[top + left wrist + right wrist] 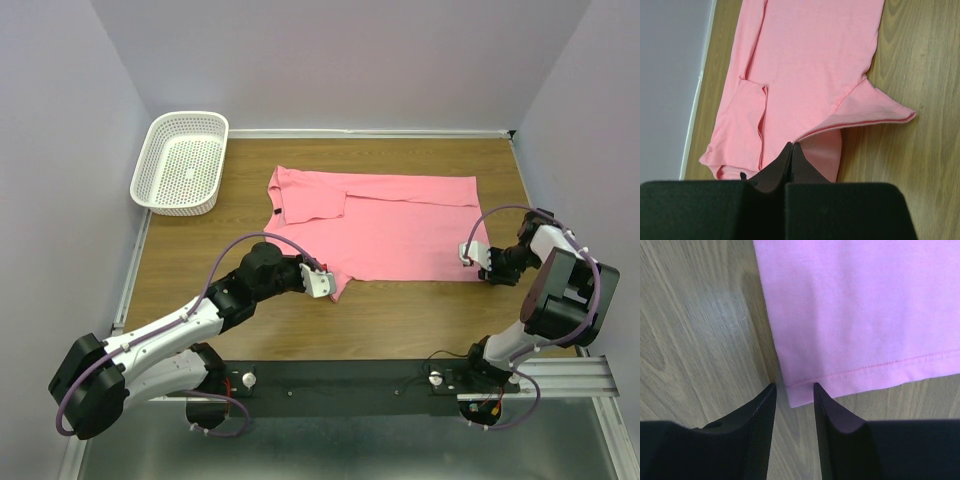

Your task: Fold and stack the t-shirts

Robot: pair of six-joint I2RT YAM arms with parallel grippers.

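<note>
I have the white mesh basket [190,116] at the far left corner of the wooden table [400,320], with only its own mesh floor showing inside. The salmon-pink t-shirt [400,235] lies spread mid-table, to the right of the basket and apart from it, its far edge folded over. My left gripper [320,284] is pinched together on the shirt's near-left corner; on its wrist view a fold of cloth rises to the fingertips. My right gripper [468,253] sits low at the near-right hem corner, jaws partly apart. The corner lies loose between them, and I can't tell whether they touch it.
</note>
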